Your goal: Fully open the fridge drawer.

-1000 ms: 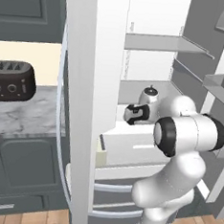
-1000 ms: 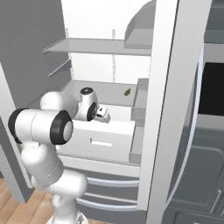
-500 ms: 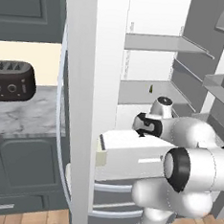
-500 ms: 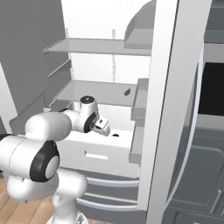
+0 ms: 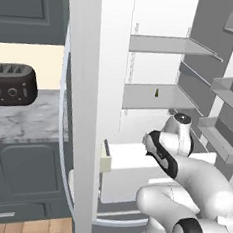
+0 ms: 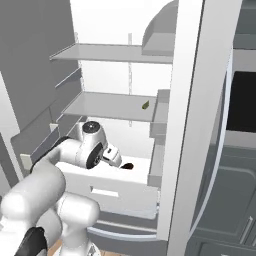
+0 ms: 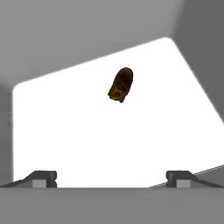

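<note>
The fridge drawer point(image 5: 125, 179) is a wide white box standing pulled out of the open fridge below the shelves. Its flat front point(image 6: 127, 197) carries a small slot handle point(image 6: 104, 192). My gripper point(image 6: 114, 159) hangs over the drawer's open top, above and behind the front panel, clear of the handle. In the hand view the gripper point(image 7: 111, 178) looks down onto the drawer's white floor point(image 7: 78, 140), open, its fingertips point(image 7: 43, 177) far apart with nothing between them. A small brown lump point(image 7: 121, 84) lies on that floor, also seen as the lump point(image 6: 127, 166).
Two grey shelves point(image 5: 162, 44) span the fridge above; the lower shelf holds a tiny dark item point(image 6: 145, 105). The open fridge door point(image 5: 81, 110) stands left of the drawer, door bins point(image 5: 221, 142) right. A dark toaster point(image 5: 11, 87) sits on the marble counter point(image 5: 23, 123). A grey front point(image 6: 120, 231) lies below.
The white drawer has slid further out of the fridge. The arm has folded back and down, and the gripper now sits lower, over the drawer's open top.
</note>
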Controlling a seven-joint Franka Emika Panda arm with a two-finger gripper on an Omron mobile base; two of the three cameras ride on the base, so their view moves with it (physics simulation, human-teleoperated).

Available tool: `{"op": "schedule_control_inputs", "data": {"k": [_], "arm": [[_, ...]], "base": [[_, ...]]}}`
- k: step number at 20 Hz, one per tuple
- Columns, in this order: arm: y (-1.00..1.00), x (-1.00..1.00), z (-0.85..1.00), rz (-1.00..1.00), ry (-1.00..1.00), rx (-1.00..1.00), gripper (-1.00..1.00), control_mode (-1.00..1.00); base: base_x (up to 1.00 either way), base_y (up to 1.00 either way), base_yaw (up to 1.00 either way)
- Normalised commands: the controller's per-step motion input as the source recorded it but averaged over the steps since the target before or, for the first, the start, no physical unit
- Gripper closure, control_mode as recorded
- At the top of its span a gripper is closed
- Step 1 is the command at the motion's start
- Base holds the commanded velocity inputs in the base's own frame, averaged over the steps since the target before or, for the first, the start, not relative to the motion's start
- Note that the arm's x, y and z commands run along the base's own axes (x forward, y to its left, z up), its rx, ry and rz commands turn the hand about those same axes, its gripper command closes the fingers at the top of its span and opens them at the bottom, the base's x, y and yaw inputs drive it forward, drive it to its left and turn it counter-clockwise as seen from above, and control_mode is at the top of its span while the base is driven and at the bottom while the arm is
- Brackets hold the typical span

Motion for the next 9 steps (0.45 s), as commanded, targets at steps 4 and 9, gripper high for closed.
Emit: {"op": "schedule_control_inputs", "data": {"k": [4,9], "arm": [[0.0,-0.2,0.95,-0.05,-0.32,0.13,-1.0,-1.0],[0.0,-0.33,1.0,-0.09,-0.38,0.13,-1.0,-1.0]], "base": [[0.0,0.0,0.0],[0.0,0.0,0.0]]}}
